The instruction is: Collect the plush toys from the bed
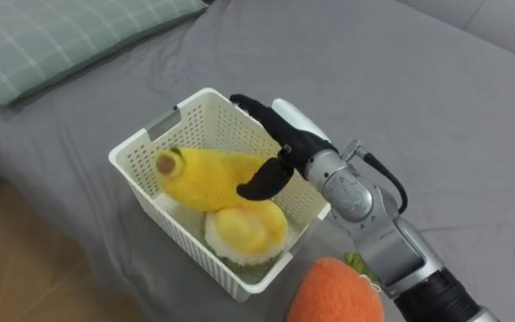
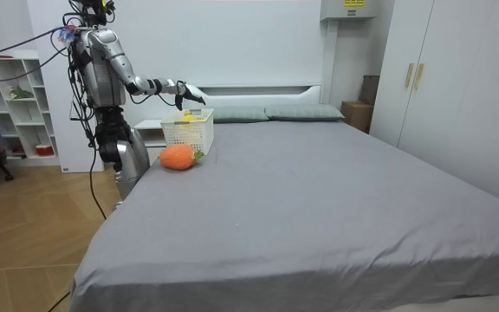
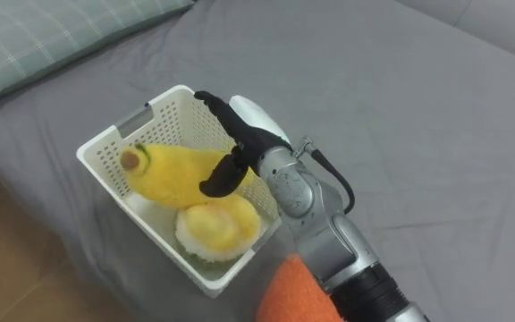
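Item: white lattice basket [image 1: 179,237], standing on the grey bed [image 1: 436,107] near its edge. It serves as the reference for all places below.

Contents of the basket:
- Yellow banana-shaped plush toy [image 1: 206,177], lying across the middle of the basket with its brown-tipped end toward the basket's left corner.
- Round pale-yellow plush toy [image 1: 244,231], lying in the basket's near corner, below and touching the banana toy.

Outside the basket:
- Orange plush toy [image 1: 333,293] with a bit of green leaf, on the bed just beside the basket's near right side.
- Green checked pillow [image 1: 70,36], on the bed well beyond the basket's far left side.

Right hand [image 1: 284,139]: it is over the basket's right rim with fingers stretched out and relaxed, grasping nothing. The dark thumb hangs down in front of the banana toy; whether it touches cannot be told.

Robot: in the room view it stands on the floor at the bedside, next to the basket, one arm extended over it. A white shelf unit [image 2: 7,104] stands behind the robot, away from the basket.
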{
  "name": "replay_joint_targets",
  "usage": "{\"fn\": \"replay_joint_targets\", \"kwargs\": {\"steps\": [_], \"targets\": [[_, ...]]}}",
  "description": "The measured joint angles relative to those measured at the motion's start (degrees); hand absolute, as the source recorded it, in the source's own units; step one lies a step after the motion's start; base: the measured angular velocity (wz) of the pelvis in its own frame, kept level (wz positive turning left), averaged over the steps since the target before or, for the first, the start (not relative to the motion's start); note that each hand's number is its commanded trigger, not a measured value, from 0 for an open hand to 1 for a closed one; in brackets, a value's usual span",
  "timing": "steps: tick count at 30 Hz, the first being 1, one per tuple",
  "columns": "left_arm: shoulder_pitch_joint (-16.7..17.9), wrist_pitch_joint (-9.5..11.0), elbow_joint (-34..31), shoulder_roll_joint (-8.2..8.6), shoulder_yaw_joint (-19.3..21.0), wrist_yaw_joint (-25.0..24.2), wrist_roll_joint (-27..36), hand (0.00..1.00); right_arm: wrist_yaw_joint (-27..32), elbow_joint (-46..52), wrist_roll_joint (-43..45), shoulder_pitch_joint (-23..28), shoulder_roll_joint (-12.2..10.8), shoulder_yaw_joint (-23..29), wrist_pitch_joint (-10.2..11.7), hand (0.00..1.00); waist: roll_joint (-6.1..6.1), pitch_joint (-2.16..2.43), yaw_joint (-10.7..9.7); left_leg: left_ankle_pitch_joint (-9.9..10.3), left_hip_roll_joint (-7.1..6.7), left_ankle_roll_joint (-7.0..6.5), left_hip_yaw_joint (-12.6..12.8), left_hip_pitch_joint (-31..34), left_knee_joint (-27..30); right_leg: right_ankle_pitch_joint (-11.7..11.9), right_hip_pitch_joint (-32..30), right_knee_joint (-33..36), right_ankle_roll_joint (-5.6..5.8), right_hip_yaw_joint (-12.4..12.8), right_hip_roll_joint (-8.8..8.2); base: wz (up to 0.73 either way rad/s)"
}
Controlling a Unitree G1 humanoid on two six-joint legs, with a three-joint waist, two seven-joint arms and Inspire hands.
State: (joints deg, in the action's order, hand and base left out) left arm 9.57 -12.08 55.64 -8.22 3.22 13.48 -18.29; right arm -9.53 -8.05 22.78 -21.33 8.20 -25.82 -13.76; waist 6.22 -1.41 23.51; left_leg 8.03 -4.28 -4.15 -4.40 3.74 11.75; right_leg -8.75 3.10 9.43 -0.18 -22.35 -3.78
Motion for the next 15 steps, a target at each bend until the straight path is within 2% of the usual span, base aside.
{"fn": "replay_joint_targets", "kwargs": {"steps": [9, 15], "targets": [[0.0, 0.0, 0.0, 0.04, 0.1, -0.3, 0.0, 0.0, 0.2, 0.1, -0.1, 0.0, 0.0, 0.3, 0.0, 0.0, 0.03, 0.03, -0.2, 0.0, -0.02, -0.04, 0.1, 0.0, 0.0, 0.0, 0.0, 0.0, 0.01, 0.0, -0.07, 0.0], [-0.1, 0.0, -0.3, 0.33, 0.1, -0.7, 0.0, 0.0, 1.8, 0.1, -3.1, 0.0, 0.4, 3.5, 0.5, 0.0, -0.45, 0.09, -1.9, 0.0, -0.21, -0.24, -0.2, 0.3, 0.4, -0.1, -0.1, 0.2, 0.1, 0.0, -0.24, 0.02]]}}
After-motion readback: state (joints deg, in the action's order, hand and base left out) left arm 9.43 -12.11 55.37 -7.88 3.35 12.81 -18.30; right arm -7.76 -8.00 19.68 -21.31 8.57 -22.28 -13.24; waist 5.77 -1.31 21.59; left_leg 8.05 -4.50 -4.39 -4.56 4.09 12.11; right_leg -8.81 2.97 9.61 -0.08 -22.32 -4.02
